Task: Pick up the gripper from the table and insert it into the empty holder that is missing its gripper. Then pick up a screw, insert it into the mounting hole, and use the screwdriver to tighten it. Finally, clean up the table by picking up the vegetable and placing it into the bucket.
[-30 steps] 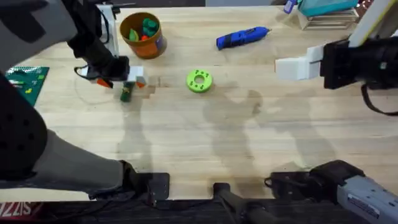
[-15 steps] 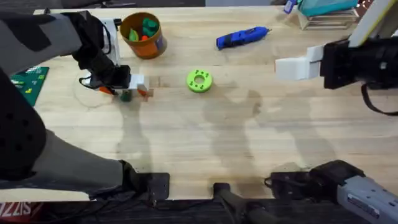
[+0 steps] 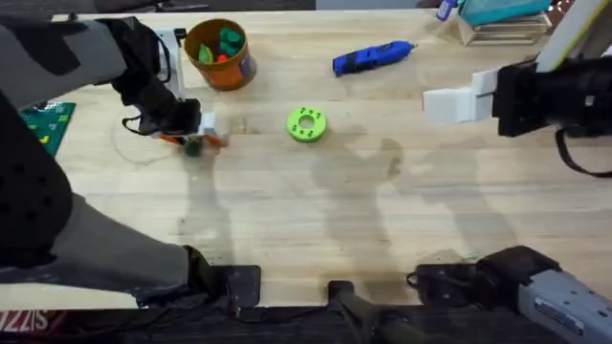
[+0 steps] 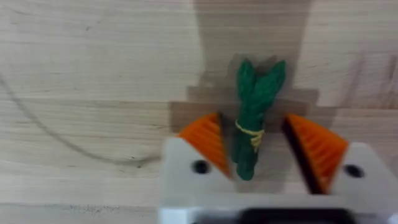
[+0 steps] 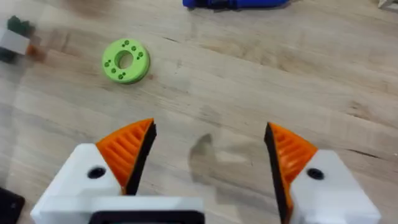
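I have the left gripper (image 4: 255, 152) down on the surface (image 3: 316, 210) at its far left, released, with the vegetable (image 4: 254, 118) lying between its two orange pads (image 4: 205, 140), close to one and clear of the other. The orange bucket (image 3: 218, 53) stands just beyond it with toy pieces inside, and the blue screwdriver (image 3: 373, 57) lies farther right, past the green disc (image 3: 306, 123). My right gripper (image 5: 208, 155) hovers released over bare wood on the right side, holding nothing.
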